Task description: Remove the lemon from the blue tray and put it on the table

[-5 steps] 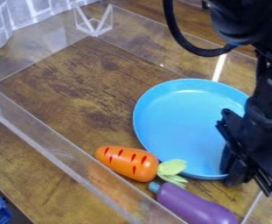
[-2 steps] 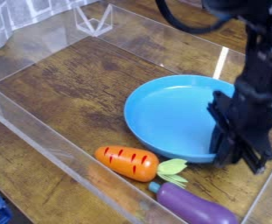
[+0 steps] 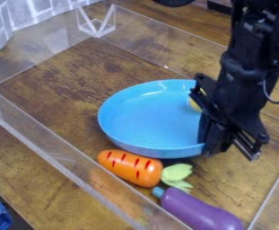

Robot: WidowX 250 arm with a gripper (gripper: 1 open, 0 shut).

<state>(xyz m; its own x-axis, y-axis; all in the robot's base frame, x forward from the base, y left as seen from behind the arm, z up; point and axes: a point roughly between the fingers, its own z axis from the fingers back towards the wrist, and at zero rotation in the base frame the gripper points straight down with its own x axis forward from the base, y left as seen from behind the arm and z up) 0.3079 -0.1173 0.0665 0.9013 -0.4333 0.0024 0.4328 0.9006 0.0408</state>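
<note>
The blue tray is tilted, partly lifted off the wooden table, its right rim hidden behind my black gripper. The gripper points down over that rim and its fingers look shut; the tray travels along with it, so the grip seems to be on the rim. Of the lemon only a small yellow patch shows, at the gripper's left edge over the tray. Whether it touches the fingers I cannot tell.
An orange carrot and a purple eggplant lie in front of the tray, near the front acrylic wall. Clear walls border the table on the left and at the back.
The gripper has moved left and risen a little. The blue tray has slid left with it, away from the right wall. Carrot and eggplant have stayed put.
</note>
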